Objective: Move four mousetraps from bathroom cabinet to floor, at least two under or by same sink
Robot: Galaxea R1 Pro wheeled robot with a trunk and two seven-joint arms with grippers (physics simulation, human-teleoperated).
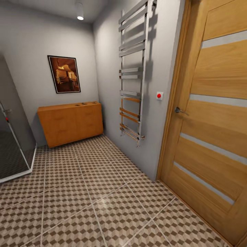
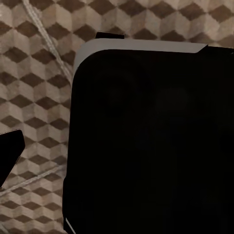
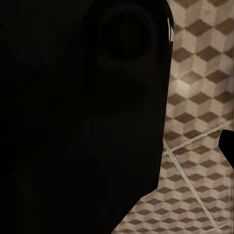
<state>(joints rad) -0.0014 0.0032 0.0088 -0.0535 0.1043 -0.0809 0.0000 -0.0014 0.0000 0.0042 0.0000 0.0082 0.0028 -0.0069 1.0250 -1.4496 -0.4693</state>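
Small dark specks, probably the flat wooden mousetraps (image 1: 83,103), lie atop the low orange-brown wooden cabinet (image 1: 70,123) across the cube-patterned tile floor (image 1: 103,199). They look light, stiff and thin, best pinched by their long edges. Neither pincer's state can be told.

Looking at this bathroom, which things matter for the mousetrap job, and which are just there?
Part of the job:
cabinet
small dark items on its top, possibly the mousetraps
bathroom floor

Just there:
wooden door
towel rail
framed picture
shower enclosure
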